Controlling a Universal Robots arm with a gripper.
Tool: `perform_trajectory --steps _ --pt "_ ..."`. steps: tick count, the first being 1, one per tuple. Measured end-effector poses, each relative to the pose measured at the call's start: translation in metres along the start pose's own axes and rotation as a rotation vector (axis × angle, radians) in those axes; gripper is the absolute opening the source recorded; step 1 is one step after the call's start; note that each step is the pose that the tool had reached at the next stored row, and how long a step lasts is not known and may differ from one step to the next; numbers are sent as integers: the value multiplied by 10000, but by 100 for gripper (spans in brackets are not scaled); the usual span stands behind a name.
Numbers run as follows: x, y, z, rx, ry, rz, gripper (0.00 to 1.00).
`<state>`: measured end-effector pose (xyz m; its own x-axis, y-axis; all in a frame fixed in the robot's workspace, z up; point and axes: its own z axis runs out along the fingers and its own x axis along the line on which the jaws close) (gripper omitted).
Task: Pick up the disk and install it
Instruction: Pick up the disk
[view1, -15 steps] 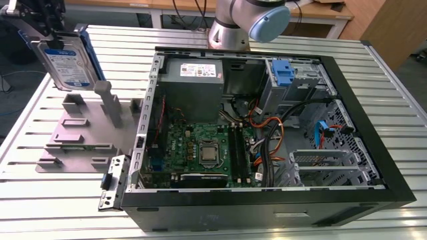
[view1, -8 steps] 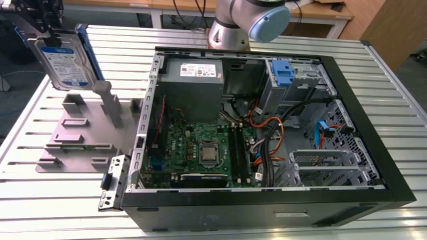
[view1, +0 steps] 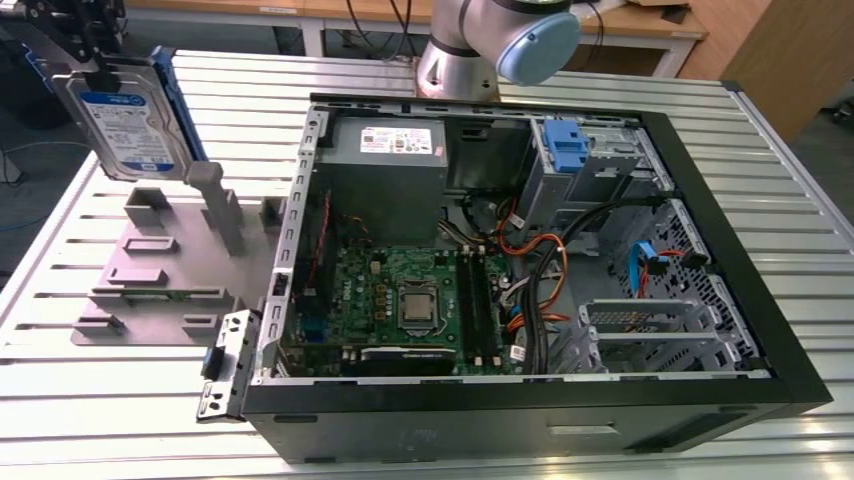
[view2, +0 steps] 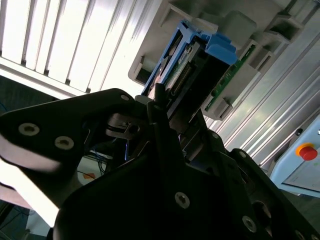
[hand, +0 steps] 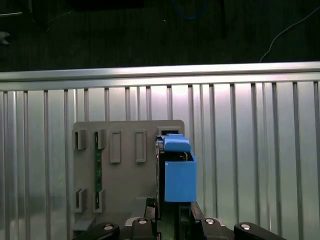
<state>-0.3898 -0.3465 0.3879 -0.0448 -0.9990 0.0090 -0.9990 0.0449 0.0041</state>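
Pickup looks done from where I sit: the gripper (view1: 96, 58) has its fingers closed on the upper end of the disk (view1: 127, 130). The disk hangs upright in the air, clear above the grey holding fixture (view1: 160, 270) that stands just beside the open computer case (view1: 467, 425), on the exterior view's left of it. In the first wrist view the disk's blue carrier frame (hand: 179, 175) sits clamped between the fingers, with the fixture's slots behind it.

Installing is all left, I judge. The disk is outside the case walls and well apart from any bay. Inside the case I see a bare metal drive cage (view1: 661, 330) against the wall on the exterior view's right. A blue latch (view1: 567, 145) sits on the metal drive bay at the far right, apart from the grey power supply (view1: 400, 140). Loose cables (view1: 541, 270) lie between the cage and the motherboard (view1: 400, 300).

The case lies on its side on a slatted aluminium table (view1: 80, 400), which looks flat and bright. The arm's base (view1: 467, 50) rises just behind the case, and wooden benches (view1: 641, 20) stand beyond it. A red stop button (view2: 306, 150) shows in the second wrist view
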Motion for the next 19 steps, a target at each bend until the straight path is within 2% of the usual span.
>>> perform_trajectory --steps 5,9,14,19 --pt "-1 0 -1 0 3 1 35" --pt "0 0 -57 0 3 1 35" --pt "1 1 -189 -1 3 1 35" --pt "3 2 -375 1 2 1 35"
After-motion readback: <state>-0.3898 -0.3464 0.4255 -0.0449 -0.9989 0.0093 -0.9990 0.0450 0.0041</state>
